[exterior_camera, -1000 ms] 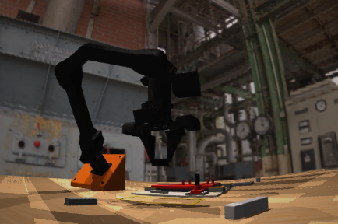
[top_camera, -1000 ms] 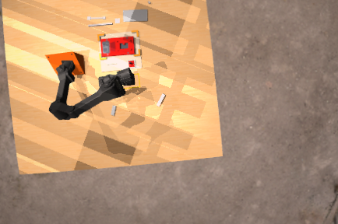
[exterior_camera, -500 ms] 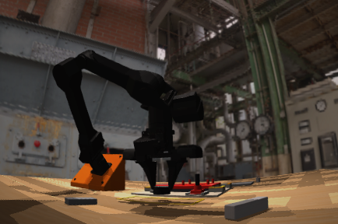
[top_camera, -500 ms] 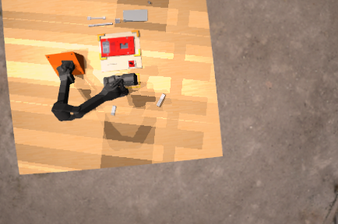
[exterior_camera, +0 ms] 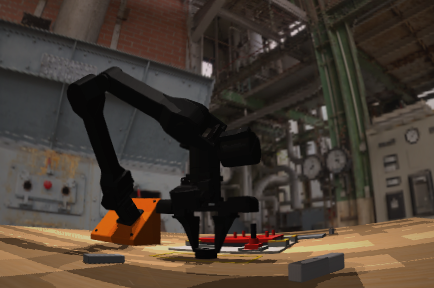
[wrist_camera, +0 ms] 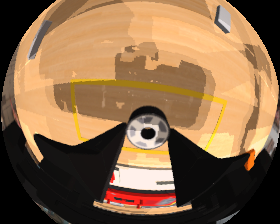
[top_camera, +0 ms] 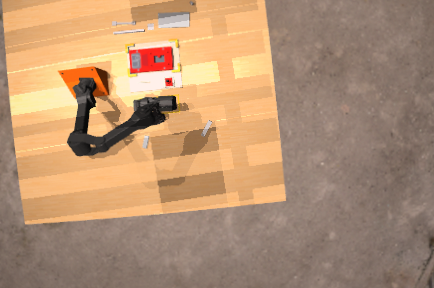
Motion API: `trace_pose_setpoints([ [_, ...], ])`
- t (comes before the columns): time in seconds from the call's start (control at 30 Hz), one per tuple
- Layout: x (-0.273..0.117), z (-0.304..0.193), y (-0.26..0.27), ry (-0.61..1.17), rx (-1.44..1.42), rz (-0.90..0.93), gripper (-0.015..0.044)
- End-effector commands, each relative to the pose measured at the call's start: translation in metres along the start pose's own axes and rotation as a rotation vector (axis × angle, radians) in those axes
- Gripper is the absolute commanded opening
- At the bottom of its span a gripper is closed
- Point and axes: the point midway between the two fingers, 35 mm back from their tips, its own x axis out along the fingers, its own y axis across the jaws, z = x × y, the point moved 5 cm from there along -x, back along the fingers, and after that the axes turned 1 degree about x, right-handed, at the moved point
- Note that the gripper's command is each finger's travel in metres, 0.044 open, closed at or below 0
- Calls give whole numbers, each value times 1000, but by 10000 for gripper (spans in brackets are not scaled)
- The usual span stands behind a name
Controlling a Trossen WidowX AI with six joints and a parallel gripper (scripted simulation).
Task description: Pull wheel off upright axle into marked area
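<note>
One arm stands on the wooden table (top_camera: 240, 155), its orange base (top_camera: 85, 81) toward nine o'clock in the top view, its black links folding down to seven o'clock and then reaching across toward the middle. To the right, the gripper (exterior_camera: 206, 240) points straight down just below the red fixture plate (top_camera: 151, 60), which sits at about twelve o'clock from it. Its fingers are clenched on the wheel (wrist_camera: 148, 132), a small pale disc with a dark hub hole, held between the tips. In the exterior view the wheel (exterior_camera: 206, 253) sits down at the table surface, within the yellow outline (wrist_camera: 150, 87) of the marked area. Farther right, a grey bar (top_camera: 206, 128) lies at four o'clock from the gripper, well apart from it.
</note>
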Motion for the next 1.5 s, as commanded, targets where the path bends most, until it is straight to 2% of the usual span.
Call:
trace_pose_setpoints([
  [0.0,0,0,0,0,1,-1,262],
  [0.07,-5,0,1,1,0,-1,300],
  [0.3,-54,-1,1,-1,-7,-4,300],
  [0.4,-60,-1,1,-2,-8,-4,300],
  [0.43,-51,-3,0,0,-15,2,326],
  [0.57,-71,-18,-23,11,-15,0,431],
  [0.6,-76,-21,-30,12,-15,-1,440],
  [0.83,-105,-37,-80,2,-12,-8,440],
  [1.47,-105,-37,-81,1,-12,-8,440],
])
